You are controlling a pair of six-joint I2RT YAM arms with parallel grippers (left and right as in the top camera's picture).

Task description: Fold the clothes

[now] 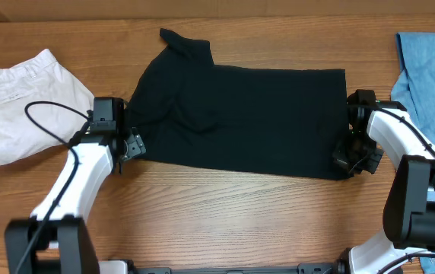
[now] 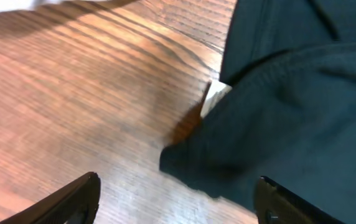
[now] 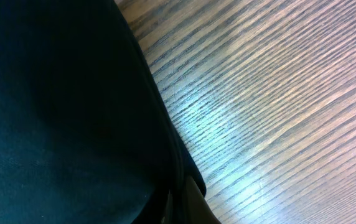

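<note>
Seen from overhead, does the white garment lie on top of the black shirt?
No, the white garment lies apart from the black shirt, with bare wood of the table showing between them.

No legible text, brand, number or sign is showing in any view. A small white tag (image 2: 214,97) is sticking out from under the black garment (image 2: 302,124); nothing is reading on its face.

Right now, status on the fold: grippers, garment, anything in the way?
Left gripper open at black garment corner. Right gripper at opposite corner, grip unclear. Garment spread flat. White clothes left, blue cloth right, neither blocking.
</note>
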